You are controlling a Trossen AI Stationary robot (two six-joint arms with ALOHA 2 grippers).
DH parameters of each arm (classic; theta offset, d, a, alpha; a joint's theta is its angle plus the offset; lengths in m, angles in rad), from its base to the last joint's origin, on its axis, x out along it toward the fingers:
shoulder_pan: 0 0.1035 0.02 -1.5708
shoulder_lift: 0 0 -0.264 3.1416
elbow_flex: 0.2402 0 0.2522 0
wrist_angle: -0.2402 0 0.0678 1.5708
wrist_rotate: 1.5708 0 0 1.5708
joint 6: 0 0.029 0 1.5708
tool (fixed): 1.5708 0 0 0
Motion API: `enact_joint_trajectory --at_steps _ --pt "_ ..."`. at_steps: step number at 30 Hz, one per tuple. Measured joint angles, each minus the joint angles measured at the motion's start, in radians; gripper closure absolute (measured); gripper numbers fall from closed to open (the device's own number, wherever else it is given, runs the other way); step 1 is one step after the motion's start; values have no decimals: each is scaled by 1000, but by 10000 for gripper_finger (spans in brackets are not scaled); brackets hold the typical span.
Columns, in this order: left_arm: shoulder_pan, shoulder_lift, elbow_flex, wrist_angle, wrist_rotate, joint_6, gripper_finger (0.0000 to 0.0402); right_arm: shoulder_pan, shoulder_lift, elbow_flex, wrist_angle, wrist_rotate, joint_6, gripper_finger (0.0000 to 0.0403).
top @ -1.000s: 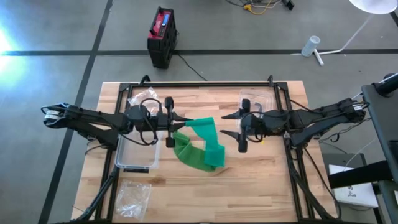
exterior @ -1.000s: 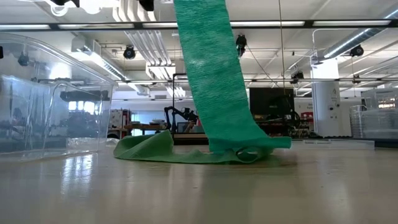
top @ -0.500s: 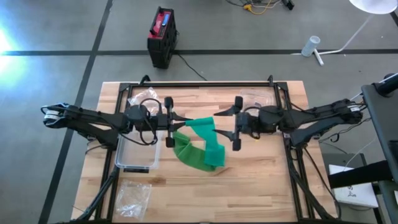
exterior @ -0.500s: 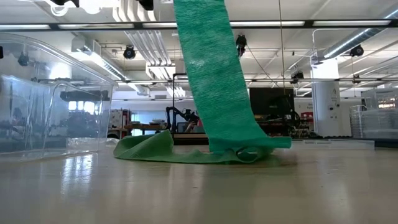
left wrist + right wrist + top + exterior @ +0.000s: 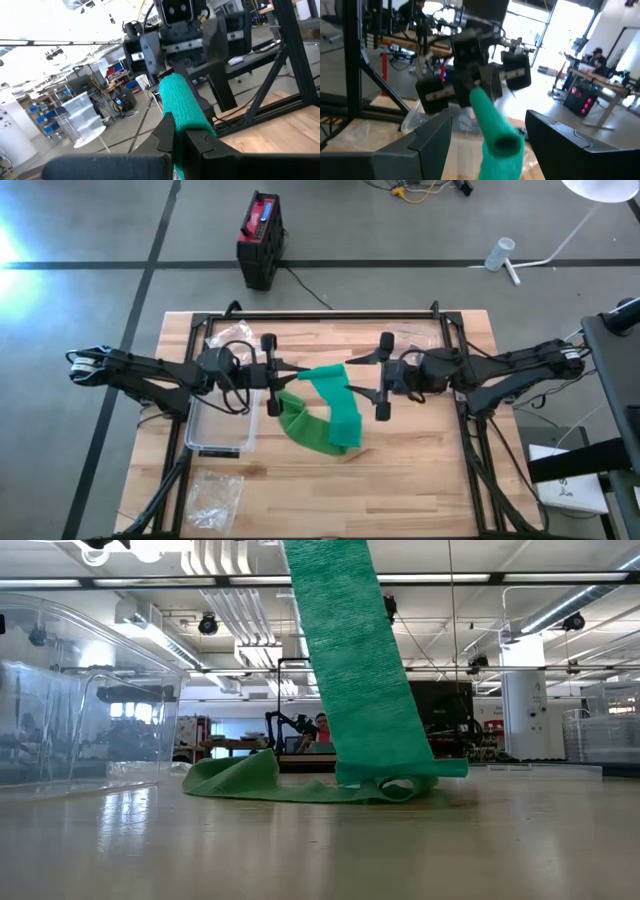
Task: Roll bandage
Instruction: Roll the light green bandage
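A green bandage [image 5: 325,405] is partly wound into a short level roll [image 5: 325,373] held above the table's middle. From the roll a strip [image 5: 360,690] hangs down, and its loose lower end [image 5: 300,785] lies crumpled on the wood. My left gripper [image 5: 283,370] is shut on the roll's left end. My right gripper [image 5: 358,375] is open at the roll's right end. Its fingers [image 5: 435,145] stand on either side of the roll's free end [image 5: 502,142], apart from it. My left gripper pinches the roll's left end [image 5: 187,122] between its two fingers. The fingers come level from the table's left and lie along the roll. The roll is lifted clear and points toward my right gripper. The strip hangs below it, its lower end on the table.
A clear plastic container [image 5: 220,425] stands on the table's left under my left arm, and shows large in the low view [image 5: 70,700]. A crumpled clear bag [image 5: 215,492] lies at the near left. Another clear bag [image 5: 410,340] lies at the far left.
My right gripper has gone toward the table's left, up to the roll's free end, and has turned about its wrist while staying open. The hanging strip's upper part has swung slightly; its crumpled end has stayed on the table.
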Motion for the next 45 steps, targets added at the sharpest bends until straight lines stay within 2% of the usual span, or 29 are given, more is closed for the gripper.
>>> enact_joint_trajectory --at_steps 4,10,13,19,22,28,35,39,41,45 --pt "-1 0 0 1 0 -2 401 0 -29 -35 48 -43 -17 170" --pt "-1 0 0 6 0 -10 401 -8 -147 -233 198 -37 -10 189" --pt "-1 0 0 -1 0 -29 401 -7 -191 -304 220 -32 5 190" --pt "-1 1 0 -35 0 -81 401 39 -226 -370 221 123 66 188" --pt "-1 1 0 -29 0 -82 401 83 -228 -388 221 178 95 196" --pt "-4 1 0 -37 2 -128 398 160 -212 -401 223 170 192 212" --pt "-16 1 0 -48 5 -133 400 155 -176 -358 331 174 161 212" --pt "-16 0 0 -53 5 -128 398 155 -131 -347 327 173 168 203" --pt "-16 -1 0 -54 5 -138 399 157 -108 -346 324 160 174 197" --pt "-16 -16 0 -64 8 -144 400 158 -86 -346 326 40 167 193"
